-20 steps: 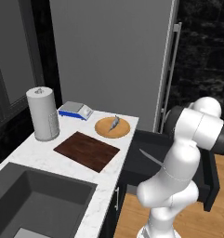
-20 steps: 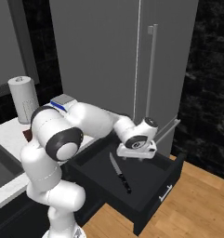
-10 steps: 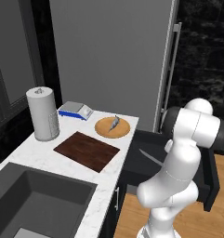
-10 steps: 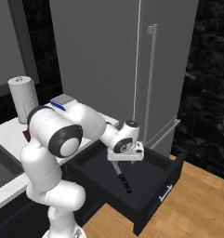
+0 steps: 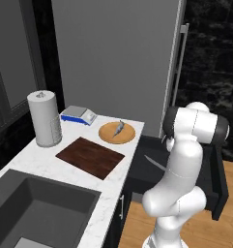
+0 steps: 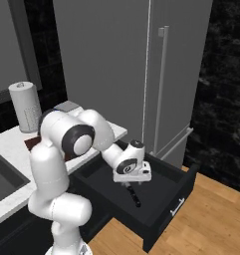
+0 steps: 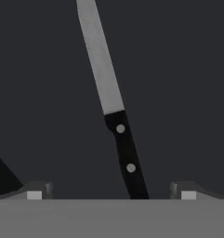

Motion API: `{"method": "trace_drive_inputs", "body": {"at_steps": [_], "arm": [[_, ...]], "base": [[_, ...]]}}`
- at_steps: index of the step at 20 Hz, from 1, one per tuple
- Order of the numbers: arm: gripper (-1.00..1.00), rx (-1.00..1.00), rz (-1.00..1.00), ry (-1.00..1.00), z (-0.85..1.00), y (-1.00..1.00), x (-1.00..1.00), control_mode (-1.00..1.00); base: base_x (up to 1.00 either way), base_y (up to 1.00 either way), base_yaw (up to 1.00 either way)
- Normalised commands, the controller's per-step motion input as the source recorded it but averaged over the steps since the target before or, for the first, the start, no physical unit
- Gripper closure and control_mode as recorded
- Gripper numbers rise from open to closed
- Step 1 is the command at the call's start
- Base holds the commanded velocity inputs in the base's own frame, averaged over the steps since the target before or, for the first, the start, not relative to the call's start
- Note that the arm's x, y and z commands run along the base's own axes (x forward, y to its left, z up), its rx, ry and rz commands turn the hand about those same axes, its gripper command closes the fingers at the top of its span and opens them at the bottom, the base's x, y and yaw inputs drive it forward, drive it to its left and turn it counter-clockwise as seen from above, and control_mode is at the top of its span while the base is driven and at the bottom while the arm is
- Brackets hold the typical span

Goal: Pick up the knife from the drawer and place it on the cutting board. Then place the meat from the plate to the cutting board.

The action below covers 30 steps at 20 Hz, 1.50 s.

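The white arm reaches down into the open drawer [image 6: 183, 196], its end effector [image 6: 130, 182] poised low over the knife [image 7: 109, 100] with the fingers [image 7: 35, 191] spread wide, one to each side of the black handle and gripping nothing. The knife lies flat on the dark drawer floor, its silver-grey blade running away from the hand and its riveted handle nearest the fingertips. From the right base camera the handle's end pokes out just below the hand. On the white marble desk [image 5: 38, 156] beside the drawer, the dark cutting board [image 5: 90, 157] lies bare. Just behind it sits the round wooden plate [image 5: 109, 135] carrying the pale meat [image 5: 119, 128]. A paper-towel roll [image 5: 44, 117] stands upright at the far left, a small scale [image 5: 78, 115] behind it, and a sink [image 5: 31, 208] sits in the near end.
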Motion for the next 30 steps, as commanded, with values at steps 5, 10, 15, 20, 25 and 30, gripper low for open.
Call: {"method": "trace_drive_inputs", "body": {"at_steps": [5,10,15,20,25,30], "arm": [[-1.00,-0.03,0.00,0.07,-0.40,0.00,0.10,-1.00],[-1.00,0.00,0.00,0.05,-0.21,0.00,0.12,-1.00],[-1.00,0.00,0.00,0.07,-0.07,-0.09,0.20,-1.00],[-1.00,0.00,0.00,0.03,-0.17,-0.03,0.19,-1.00],[-1.00,0.00,0.00,0.00,-0.26,0.00,0.07,-1.00],[-1.00,0.00,0.00,-0.03,-0.32,0.00,0.00,-1.00]], "base": [[0.00,0.00,0.00],[0.00,0.00,0.00],[0.00,0.00,0.00],[0.00,0.00,0.00],[0.00,0.00,0.00],[0.00,0.00,0.00]]}}
